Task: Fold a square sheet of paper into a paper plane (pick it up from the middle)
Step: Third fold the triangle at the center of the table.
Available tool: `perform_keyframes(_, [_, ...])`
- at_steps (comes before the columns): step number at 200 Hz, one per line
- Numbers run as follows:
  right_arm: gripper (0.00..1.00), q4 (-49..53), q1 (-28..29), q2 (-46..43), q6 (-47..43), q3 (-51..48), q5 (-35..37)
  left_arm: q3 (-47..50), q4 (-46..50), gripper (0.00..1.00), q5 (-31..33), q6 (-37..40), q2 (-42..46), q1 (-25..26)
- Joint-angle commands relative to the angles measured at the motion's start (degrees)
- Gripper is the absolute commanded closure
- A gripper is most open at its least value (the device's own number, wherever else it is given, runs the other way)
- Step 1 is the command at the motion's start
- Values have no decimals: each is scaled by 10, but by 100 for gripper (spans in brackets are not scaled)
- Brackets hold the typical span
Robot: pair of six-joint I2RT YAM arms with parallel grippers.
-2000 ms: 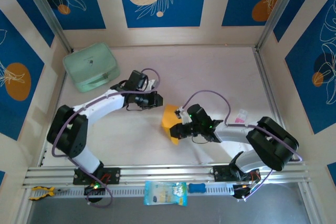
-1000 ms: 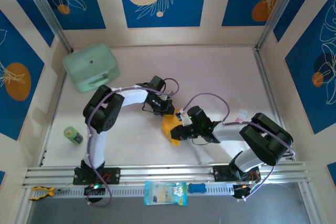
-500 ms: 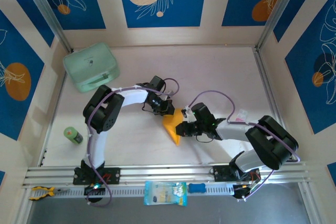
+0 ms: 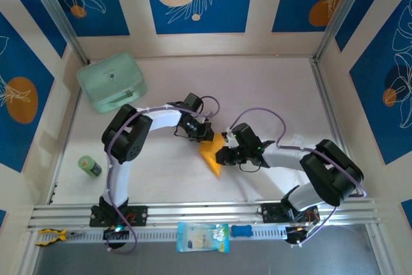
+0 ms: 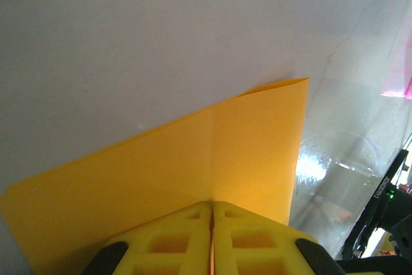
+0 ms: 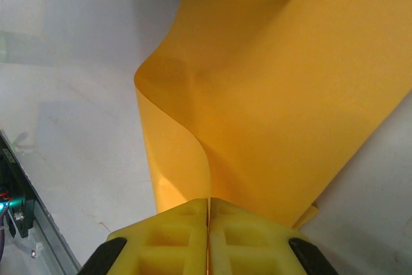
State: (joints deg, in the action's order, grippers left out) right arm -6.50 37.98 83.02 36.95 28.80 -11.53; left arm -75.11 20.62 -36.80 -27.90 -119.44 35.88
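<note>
Orange-yellow square sheet of paper (image 4: 210, 154), creased to a point, is mid table (image 4: 277, 88), long axis running near edge to far; right gripper (image 4: 223, 156) pinches its right side, left gripper (image 4: 207, 136) pinches the far end, both equally close

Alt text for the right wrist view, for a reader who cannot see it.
The right gripper, with yellow fingers, is shut on the edge of a thin orange-yellow sheet of paper. The sheet bows away from the fingers in a soft curl above a pale table.
</note>
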Motion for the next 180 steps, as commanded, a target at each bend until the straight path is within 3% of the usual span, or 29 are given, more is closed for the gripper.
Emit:
perform_keyframes(1, [91, 30, 2, 9, -13, 19, 4, 5, 45, 91, 35, 14, -6, 6])
perform_keyframes(180, [91, 88, 8, 37, -4, 51, 25, 6, 52, 91, 38, 16, -1, 6])
